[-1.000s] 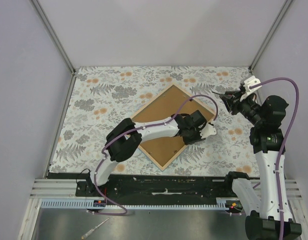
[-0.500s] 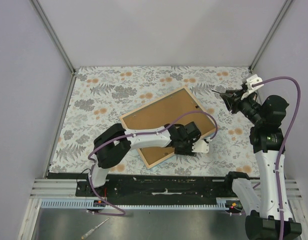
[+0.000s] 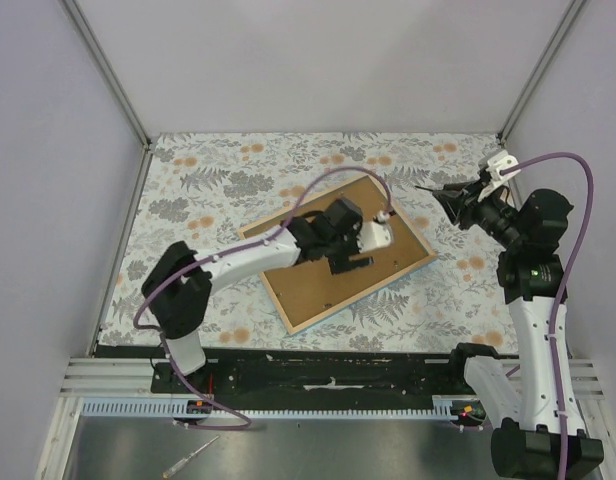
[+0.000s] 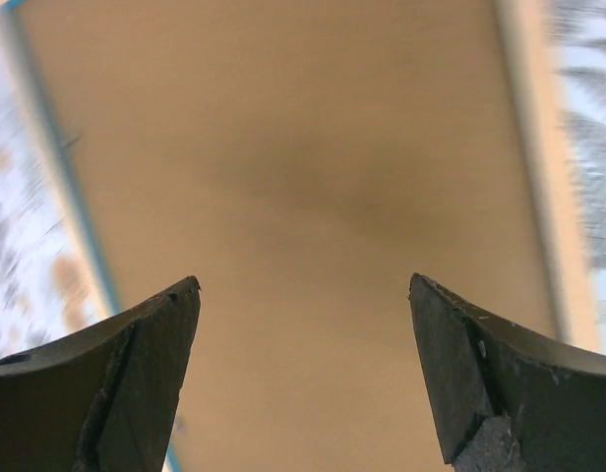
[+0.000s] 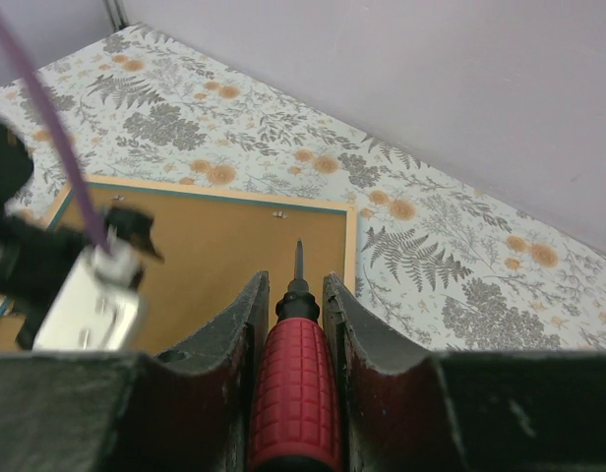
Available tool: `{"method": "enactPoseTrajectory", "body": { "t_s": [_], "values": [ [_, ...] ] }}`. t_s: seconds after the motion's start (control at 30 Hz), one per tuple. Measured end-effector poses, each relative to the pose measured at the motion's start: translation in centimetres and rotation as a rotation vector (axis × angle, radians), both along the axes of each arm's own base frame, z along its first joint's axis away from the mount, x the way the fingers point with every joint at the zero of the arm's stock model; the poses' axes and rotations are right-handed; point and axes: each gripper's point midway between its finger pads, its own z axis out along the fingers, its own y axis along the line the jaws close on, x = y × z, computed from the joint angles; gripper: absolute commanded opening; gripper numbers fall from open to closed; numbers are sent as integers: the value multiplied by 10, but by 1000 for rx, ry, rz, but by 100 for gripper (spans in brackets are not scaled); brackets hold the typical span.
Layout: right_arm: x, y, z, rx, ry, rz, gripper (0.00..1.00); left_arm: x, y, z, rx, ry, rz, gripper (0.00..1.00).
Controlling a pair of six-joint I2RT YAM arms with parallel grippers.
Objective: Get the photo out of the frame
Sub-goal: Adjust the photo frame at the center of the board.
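Left gripper (image 4: 303,283): it has just spread its fingers wide and let go. It hangs over the brown back, holding nothing.
Frame (image 3: 264,284): it has turned on the flowery cover (image 3: 188,200) and lies face down in the middle.
Photo (image 3: 318,290): still inside the frame, so it is not out yet.
Right gripper (image 5: 295,285): same as before, up in the air, pinching a red screwdriver (image 5: 295,393).
Hidden: the picture side. The left arm covers part of the back, and the left wrist view is blurry.
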Motion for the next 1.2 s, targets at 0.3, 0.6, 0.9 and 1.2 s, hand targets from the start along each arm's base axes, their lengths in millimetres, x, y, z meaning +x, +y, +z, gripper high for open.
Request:
{"method": "enactPoseTrajectory", "body": {
  "t_s": [0.3, 0.6, 0.9, 1.2],
  "values": [
    [-13, 34, -12, -4, 30, 197, 0, 136, 125, 73, -262, -10, 574, 95],
    [-49, 104, -34, -80, 34, 547, 0, 143, 215, 0, -150, 174, 894, 94],
    [-82, 179, -102, -179, 207, 878, 0, 131, 255, -18, -116, 266, 988, 94],
    [-81, 239, -130, -283, 242, 968, 0, 110, 285, -44, -68, 356, 1052, 92]
  ]
}}
